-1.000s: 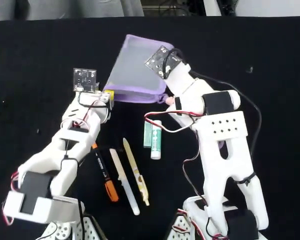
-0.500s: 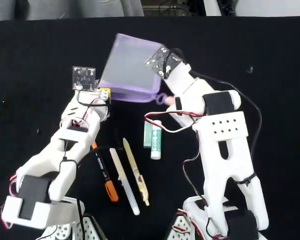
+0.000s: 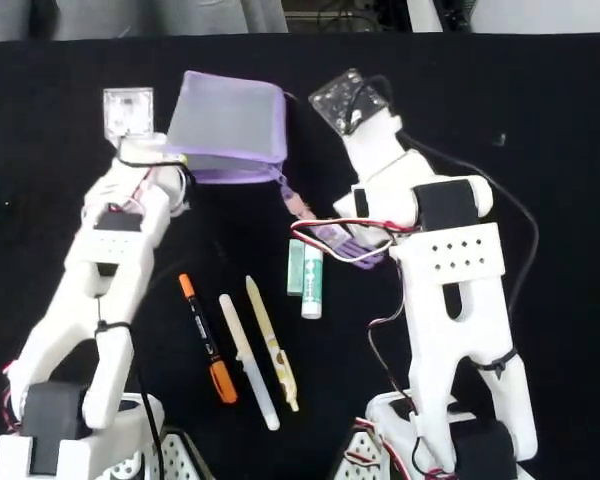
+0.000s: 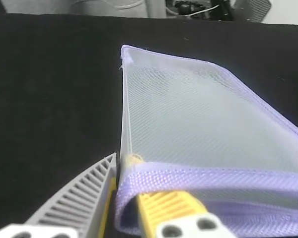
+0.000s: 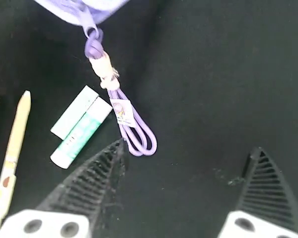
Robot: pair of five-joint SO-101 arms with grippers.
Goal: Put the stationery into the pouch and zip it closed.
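A purple mesh pouch lies at the back of the black table, its mouth edge toward the arms. My left gripper is shut on the pouch's corner, with the yellow finger inside the mouth and the grey finger outside. The zipper pull and its looped purple strap trail from the other corner. My right gripper hangs open above the strap, holding nothing. An orange marker, a white pen, a cream pen and a green glue stick lie between the arms.
A flat green piece lies against the glue stick. The black table has free room to the right and far left. Cables run along the right arm.
The left arm has dragged the pouch to the left and farther back. The right gripper has come away from the pouch's corner, and the strap now lies stretched out on the table.
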